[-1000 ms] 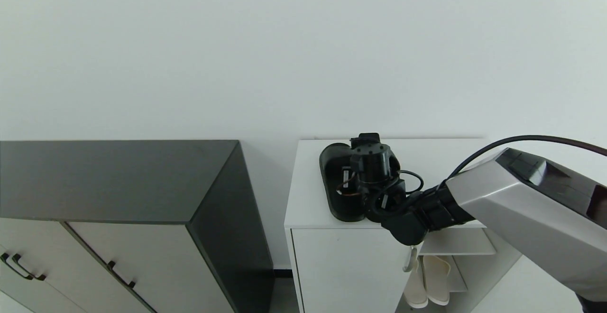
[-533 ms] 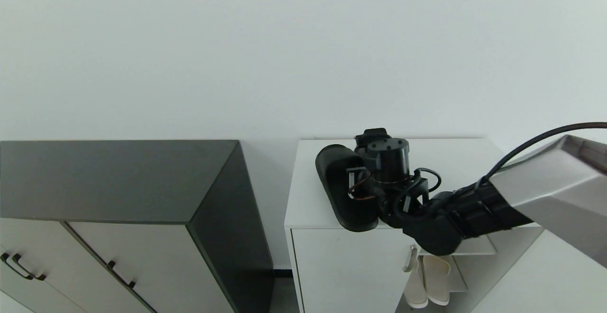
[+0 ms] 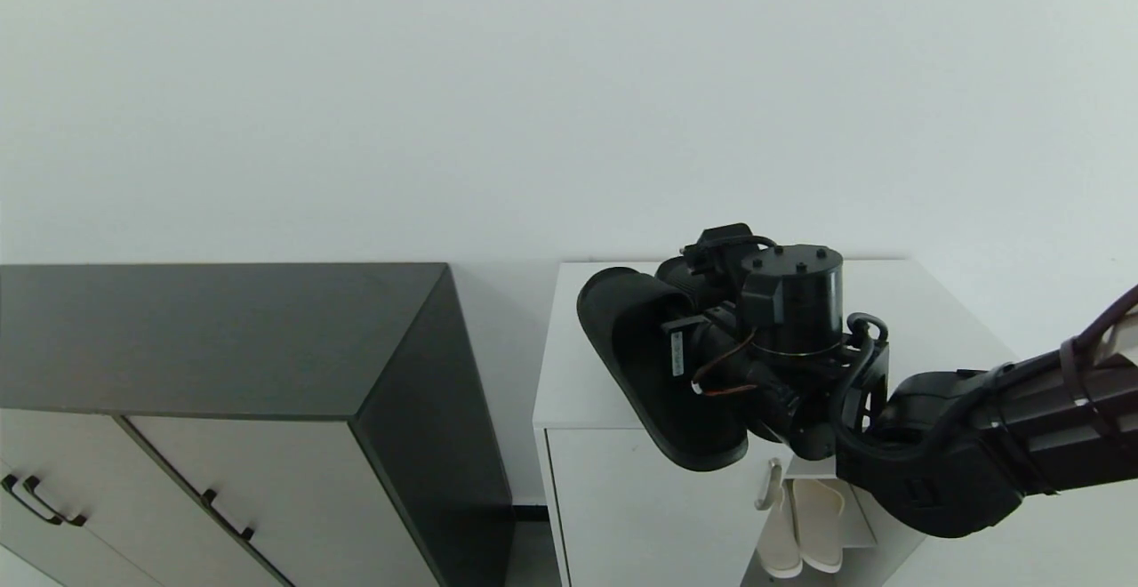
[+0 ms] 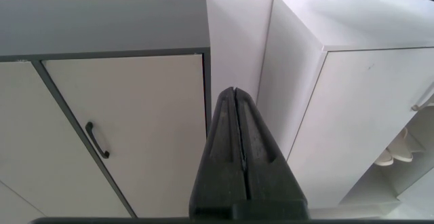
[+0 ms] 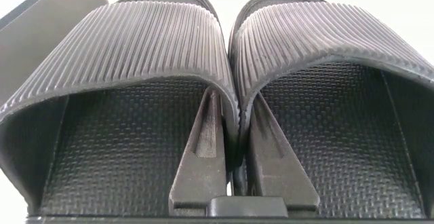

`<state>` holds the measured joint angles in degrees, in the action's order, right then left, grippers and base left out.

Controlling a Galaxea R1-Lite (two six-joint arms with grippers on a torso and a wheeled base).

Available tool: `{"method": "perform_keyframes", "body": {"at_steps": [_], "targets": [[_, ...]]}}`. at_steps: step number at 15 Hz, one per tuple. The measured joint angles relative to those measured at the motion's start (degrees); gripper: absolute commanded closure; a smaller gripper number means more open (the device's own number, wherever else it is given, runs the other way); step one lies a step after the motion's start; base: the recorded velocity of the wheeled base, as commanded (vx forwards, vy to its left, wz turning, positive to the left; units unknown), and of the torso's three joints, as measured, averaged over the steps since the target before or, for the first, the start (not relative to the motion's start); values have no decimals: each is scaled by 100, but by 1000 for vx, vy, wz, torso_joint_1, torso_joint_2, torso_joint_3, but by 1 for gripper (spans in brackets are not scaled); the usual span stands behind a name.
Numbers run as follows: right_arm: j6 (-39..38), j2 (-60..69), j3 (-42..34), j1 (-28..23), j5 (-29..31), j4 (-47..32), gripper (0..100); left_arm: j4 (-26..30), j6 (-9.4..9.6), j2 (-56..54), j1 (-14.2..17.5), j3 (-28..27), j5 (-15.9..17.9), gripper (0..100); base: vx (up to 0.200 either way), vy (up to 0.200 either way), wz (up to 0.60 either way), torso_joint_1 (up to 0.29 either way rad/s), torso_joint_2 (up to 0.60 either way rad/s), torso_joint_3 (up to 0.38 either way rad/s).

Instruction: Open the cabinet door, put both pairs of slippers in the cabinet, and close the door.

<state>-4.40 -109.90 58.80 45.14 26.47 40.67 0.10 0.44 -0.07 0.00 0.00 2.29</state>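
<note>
Slippers first: in the head view the black slippers point(image 3: 662, 373) hang in the right gripper point(image 3: 711, 365), held as a pair with a flat sole turned toward the robot's left. They are tilted and cross the front edge of the white cabinet point(image 3: 649, 507), in front of its top panel; whether they touch that panel cannot be told. Below them the cabinet's left door point(image 3: 658, 516) is shut, with a pale handle point(image 3: 770, 485) at its inner edge. To the right of the door the inside is open to view, and a pair of cream slippers point(image 3: 805, 525) lies side by side on a shelf point(image 3: 858, 525) there. A dark cabinet point(image 3: 222, 338) with pale doors and black handles stands apart on the robot's left, against a plain wall point(image 3: 569, 89). In the left wrist view the left gripper point(image 4: 235, 142) has its fingers point(image 4: 227, 163) pressed together with nothing between them. It sits in front of the gap between the dark cabinet and the white cabinet, well clear of both. The cream slippers show inside the open side of the white cabinet, beside the pale handle. In the right wrist view the two black slippers lie side by side with their ribbed straps arching overhead. One of the right gripper's fingers point(image 5: 203, 156) is inside each slipper — together they pinch the two adjoining side walls.
</note>
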Motion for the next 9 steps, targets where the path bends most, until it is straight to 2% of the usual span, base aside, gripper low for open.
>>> {"method": "perform_keyframes", "body": {"at_steps": [1,9], "targets": [[2,15,-6,11,0,0,100,0,0,0,0,0,-2,100,0,0,0,0,0,0],[0,0,0,11,0,22,100,0,0,0,2,0,-2,100,-200,0,0,1,3,0]]}}
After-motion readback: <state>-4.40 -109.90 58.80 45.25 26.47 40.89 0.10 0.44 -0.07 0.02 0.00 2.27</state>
